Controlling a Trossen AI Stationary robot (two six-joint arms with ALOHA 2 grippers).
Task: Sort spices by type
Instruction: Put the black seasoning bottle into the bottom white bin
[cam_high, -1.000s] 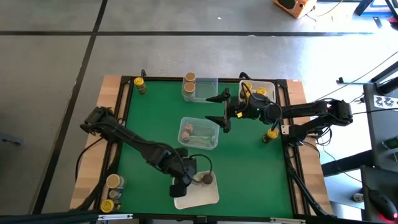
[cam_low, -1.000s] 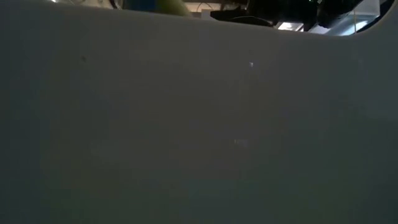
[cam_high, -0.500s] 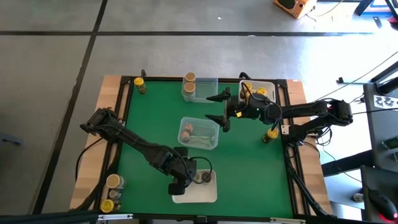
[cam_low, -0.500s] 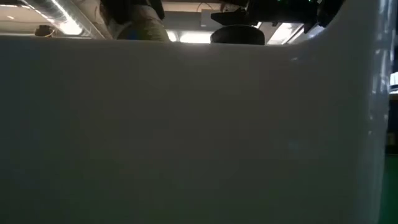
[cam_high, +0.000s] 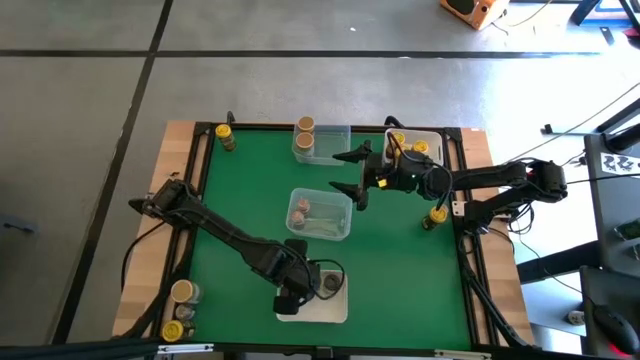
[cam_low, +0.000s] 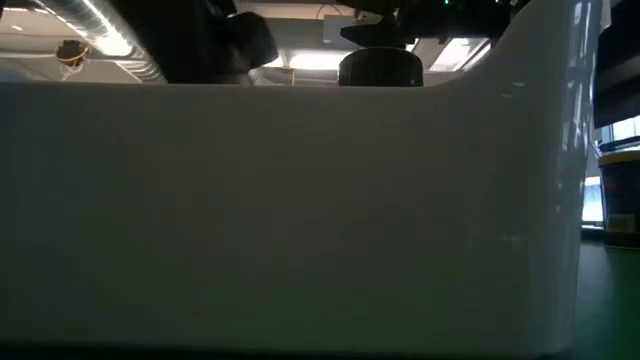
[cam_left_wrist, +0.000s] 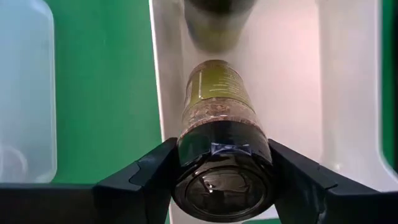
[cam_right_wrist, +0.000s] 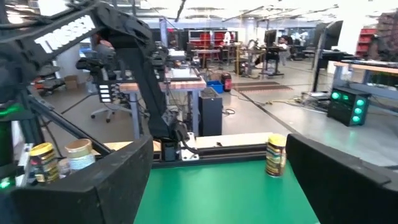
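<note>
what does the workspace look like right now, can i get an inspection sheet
surface: green mat on a wooden table.
job's things: dark-capped jar standing in the white tray at the near edge; jars lying in the centre clear tray; tan-topped jars in the far clear tray; yellow-topped jars in the far right tray.
clutter: loose jars at the far left corner, near left corner and right edge.
grippers: left gripper shut on the dark-capped jar over the white tray; right gripper open, hanging between the far trays.
cables: black cables along the table's right side.
surroundings: grey floor, workshop with desks beyond.
</note>
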